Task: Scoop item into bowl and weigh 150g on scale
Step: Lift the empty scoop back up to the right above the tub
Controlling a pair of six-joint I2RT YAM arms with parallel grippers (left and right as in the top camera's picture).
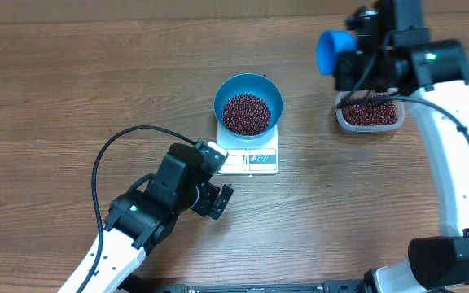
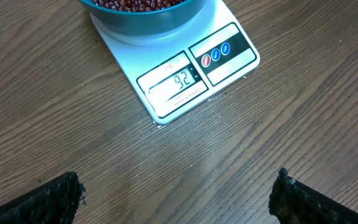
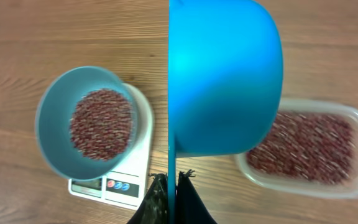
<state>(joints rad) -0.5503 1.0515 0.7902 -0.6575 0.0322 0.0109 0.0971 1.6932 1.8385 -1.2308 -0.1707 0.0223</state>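
Observation:
The blue bowl (image 1: 248,104) stands on the white scale (image 1: 259,159) and holds a heap of red-brown beans (image 1: 246,113). The bowl (image 3: 84,122) and the scale (image 3: 118,184) also show in the right wrist view. In the left wrist view the scale's display (image 2: 176,83) lies just ahead of my left gripper (image 2: 178,196), which hangs open over bare wood. My right gripper (image 3: 173,186) is shut on the thin handle of a blue scoop (image 3: 224,78), held in the air beside a clear tub of beans (image 3: 312,149). From overhead the scoop (image 1: 333,51) is above the tub's (image 1: 371,114) left end.
The left arm (image 1: 165,199) lies at the front left with a black cable looping over the wood. The right arm (image 1: 450,122) reaches along the right side above the tub. Bare wood surrounds the scale.

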